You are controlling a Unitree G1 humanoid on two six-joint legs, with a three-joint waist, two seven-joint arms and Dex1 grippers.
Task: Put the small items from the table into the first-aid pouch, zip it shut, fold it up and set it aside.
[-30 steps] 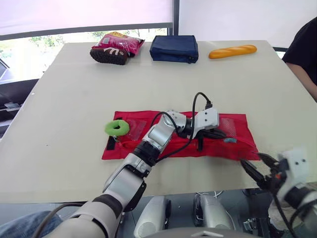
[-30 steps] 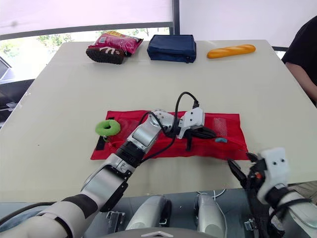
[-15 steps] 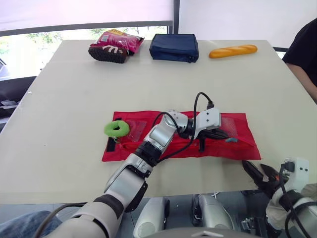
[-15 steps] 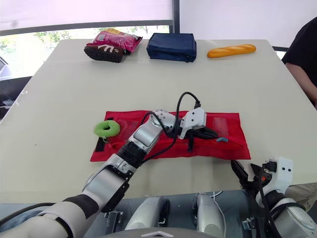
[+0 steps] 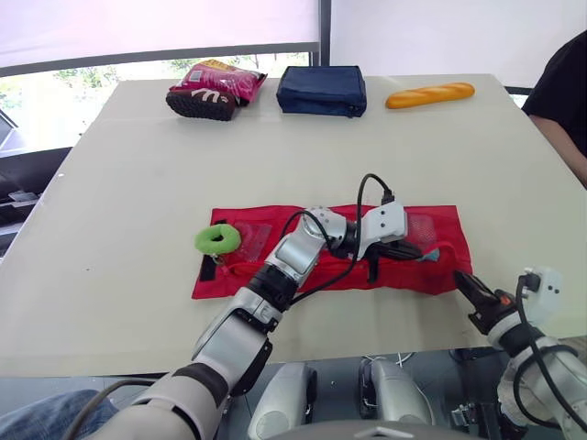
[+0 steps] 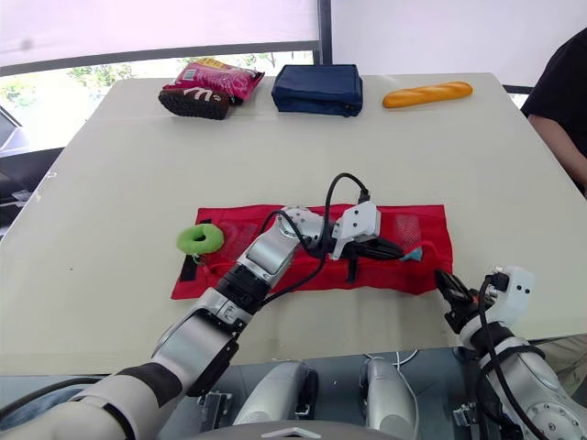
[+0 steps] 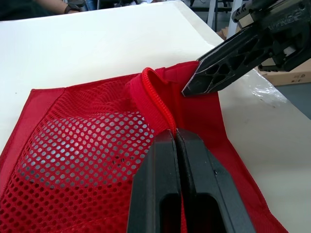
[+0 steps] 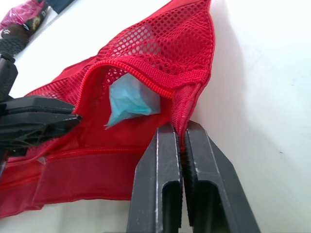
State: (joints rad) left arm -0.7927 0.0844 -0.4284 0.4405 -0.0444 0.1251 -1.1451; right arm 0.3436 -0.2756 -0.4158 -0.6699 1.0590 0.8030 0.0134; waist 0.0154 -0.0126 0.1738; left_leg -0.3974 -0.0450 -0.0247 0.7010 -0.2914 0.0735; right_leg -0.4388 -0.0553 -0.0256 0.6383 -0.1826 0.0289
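Observation:
The red mesh first-aid pouch (image 5: 240, 275) lies spread out on the table's near half. My left gripper (image 5: 413, 249) reaches across it and is shut on the red zipper track (image 7: 156, 99), seen close up at the left gripper (image 7: 175, 135). My right gripper (image 5: 463, 282) is shut on the pouch's near right corner, which is pulled up a little into a fold (image 8: 194, 80). A light-blue item (image 8: 129, 99) sits inside the opened mesh pocket. A green ring (image 5: 217, 239) rests on the pouch's left end.
At the far edge lie a pink snack bag (image 5: 215, 87), a navy pouch (image 5: 323, 89) and a bread-shaped toy (image 5: 430, 94). A person in black (image 5: 567, 78) sits at the right. A black strap (image 5: 208, 266) lies at the pouch's left end.
My right gripper came down to the pouch's right corner and went from open to shut on it, lifting that corner. The left gripper stayed put.

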